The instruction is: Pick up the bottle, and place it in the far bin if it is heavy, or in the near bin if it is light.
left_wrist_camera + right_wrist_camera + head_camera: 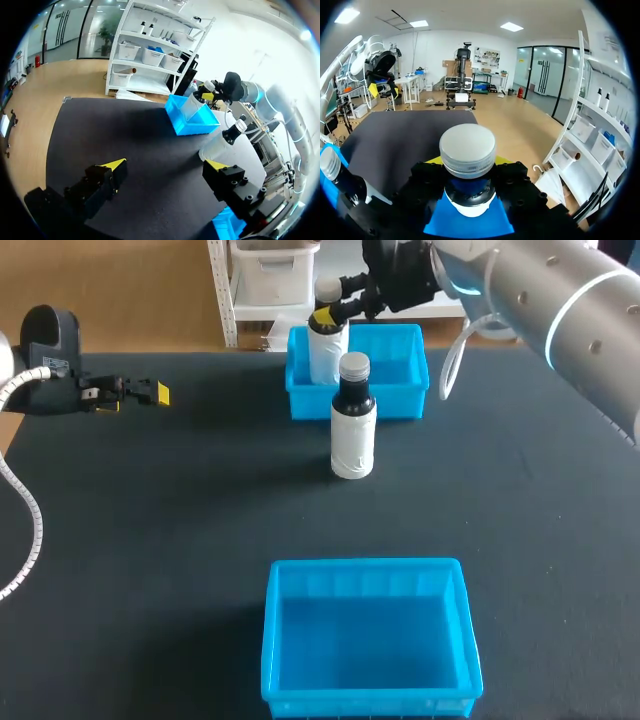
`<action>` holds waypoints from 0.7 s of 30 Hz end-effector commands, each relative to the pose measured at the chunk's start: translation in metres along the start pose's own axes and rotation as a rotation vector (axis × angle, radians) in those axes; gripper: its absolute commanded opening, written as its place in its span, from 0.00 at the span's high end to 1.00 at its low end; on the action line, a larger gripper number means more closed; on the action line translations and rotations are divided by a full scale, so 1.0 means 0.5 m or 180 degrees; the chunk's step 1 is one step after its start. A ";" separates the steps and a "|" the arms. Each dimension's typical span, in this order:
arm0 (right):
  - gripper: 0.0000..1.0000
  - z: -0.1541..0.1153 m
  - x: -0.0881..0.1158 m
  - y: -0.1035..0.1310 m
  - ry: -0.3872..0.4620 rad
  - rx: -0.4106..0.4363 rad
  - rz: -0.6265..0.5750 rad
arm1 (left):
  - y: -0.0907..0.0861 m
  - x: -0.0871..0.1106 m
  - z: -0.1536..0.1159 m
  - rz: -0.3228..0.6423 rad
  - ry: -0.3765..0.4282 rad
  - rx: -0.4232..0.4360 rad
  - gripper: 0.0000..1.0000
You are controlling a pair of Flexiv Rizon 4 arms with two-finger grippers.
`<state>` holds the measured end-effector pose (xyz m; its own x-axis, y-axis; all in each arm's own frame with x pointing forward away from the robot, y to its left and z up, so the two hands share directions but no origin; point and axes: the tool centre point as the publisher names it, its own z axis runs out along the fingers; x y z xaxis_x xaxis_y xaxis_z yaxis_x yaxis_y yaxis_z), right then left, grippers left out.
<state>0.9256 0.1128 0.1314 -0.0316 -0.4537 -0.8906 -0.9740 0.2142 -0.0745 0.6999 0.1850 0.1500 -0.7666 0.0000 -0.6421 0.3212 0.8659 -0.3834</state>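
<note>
Right now the right tool (328,314) is squeezed shut on the neck of the bottle (325,358), just under its cap. The bottle hangs straight up and down below the tool. Its lower part is already inside the far bin (405,400), close to the bin's left wall. I cannot tell if it touches the bin floor. So I think the way to go is straight down, then let go. The other bottle (352,435) stands on the worktop (180,520) just in front of that bin. The near bin (275,640) is well apart. The left tool (166,166) is open, far off at the left side.
</note>
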 end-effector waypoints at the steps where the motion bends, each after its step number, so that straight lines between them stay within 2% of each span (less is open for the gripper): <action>1: 1.00 0.016 -0.006 -0.025 0.0021 -0.1402 0.0012 | 0.000 0.000 0.000 0.0000 0.0000 0.0000 0.00; 14: 1.00 0.028 0.002 -0.028 0.0078 -0.1461 0.0086 | 0.000 0.000 0.000 0.0000 0.0000 0.0000 0.00; 15: 0.97 0.029 0.002 -0.029 0.0087 -0.1467 0.0091 | 0.000 0.000 0.000 0.0000 0.0000 0.0000 0.00; 16: 0.80 0.029 0.001 -0.029 0.0101 -0.1479 0.0091 | 0.000 0.000 0.000 0.0000 0.0000 0.0000 0.00; 17: 0.58 0.029 0.001 -0.028 0.0113 -0.1476 0.0085 | 0.000 0.000 0.000 0.0000 0.0000 0.0000 0.00; 18: 0.16 0.029 0.000 -0.028 0.0118 -0.1477 0.0081 | 0.000 0.000 0.000 0.0000 0.0000 0.0000 0.00; 19: 0.00 0.029 0.000 -0.028 0.0124 -0.1482 0.0076 | 0.000 0.000 0.000 0.0000 0.0000 0.0000 0.00; 21: 0.00 0.027 -0.001 -0.028 0.0131 -0.1473 0.0063 | 0.000 0.000 0.000 0.0000 0.0000 0.0000 0.00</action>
<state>0.9298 0.1175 0.1262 -0.0501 -0.4853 -0.8729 -0.9674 0.2407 -0.0783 0.6999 0.1850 0.1500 -0.7666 0.0000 -0.6421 0.3212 0.8659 -0.3834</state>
